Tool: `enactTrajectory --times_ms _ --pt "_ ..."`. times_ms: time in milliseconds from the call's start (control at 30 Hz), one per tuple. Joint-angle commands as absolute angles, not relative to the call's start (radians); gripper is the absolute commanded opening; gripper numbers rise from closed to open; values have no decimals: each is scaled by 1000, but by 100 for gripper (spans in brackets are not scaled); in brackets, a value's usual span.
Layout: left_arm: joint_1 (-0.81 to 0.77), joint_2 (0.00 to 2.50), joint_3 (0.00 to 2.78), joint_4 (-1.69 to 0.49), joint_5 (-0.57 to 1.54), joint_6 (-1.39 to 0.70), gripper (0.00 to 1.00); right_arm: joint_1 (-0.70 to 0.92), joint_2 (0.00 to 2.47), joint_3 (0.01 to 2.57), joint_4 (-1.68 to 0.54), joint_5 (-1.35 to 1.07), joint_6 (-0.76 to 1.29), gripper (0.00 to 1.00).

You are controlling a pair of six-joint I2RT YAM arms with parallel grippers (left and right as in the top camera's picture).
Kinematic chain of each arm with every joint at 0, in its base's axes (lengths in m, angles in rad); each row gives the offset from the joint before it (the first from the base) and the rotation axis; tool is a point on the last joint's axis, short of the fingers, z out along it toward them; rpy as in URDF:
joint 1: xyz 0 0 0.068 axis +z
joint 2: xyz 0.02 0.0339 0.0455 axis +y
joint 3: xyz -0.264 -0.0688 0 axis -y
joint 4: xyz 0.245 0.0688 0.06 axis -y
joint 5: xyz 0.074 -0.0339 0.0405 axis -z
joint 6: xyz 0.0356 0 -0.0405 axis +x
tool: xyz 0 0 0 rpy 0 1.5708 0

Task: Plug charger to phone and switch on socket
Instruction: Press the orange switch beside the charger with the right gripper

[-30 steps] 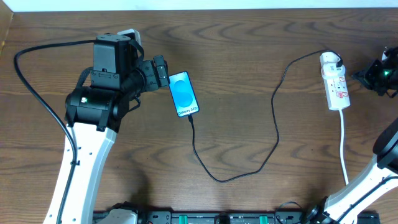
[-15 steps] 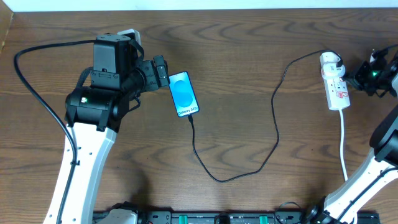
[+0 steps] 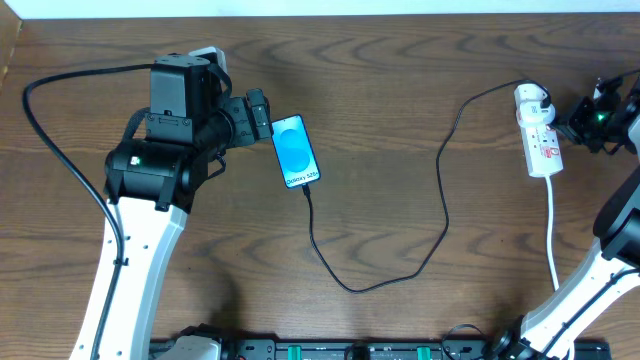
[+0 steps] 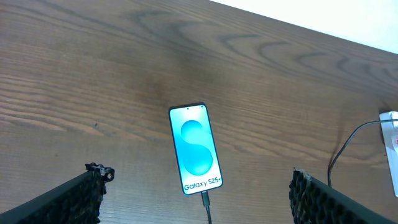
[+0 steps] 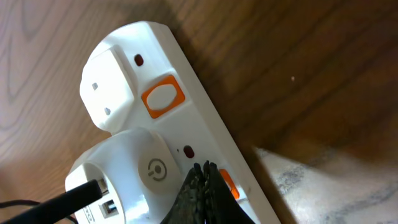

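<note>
Charger appears seated in phone. Socket apparently not yet switched; right gripper closed, empty, beside orange switch. Left gripper wide open, empty.

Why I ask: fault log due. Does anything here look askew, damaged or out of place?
Nothing stands out. The phone lies flat, screen lit, with the charger cable plugged into its bottom end and looping loosely to the power strip, which sits flat and looks intact.

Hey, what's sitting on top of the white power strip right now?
A white plug, a round charger adapter with the black cable, and an orange switch. The right gripper covers part of the second switch.
</note>
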State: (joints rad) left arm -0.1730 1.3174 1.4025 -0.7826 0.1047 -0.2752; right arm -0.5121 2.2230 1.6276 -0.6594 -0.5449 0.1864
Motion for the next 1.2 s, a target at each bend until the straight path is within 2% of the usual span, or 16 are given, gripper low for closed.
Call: enactTrajectory --times_ms 0,1167 --pt "-174 1313 1405 -785 93 -263 95 -494 2247 1623 -689 -555 198 1" --pt "-174 1313 1405 -785 93 -263 95 -376 2247 1623 -797 -508 260 1"
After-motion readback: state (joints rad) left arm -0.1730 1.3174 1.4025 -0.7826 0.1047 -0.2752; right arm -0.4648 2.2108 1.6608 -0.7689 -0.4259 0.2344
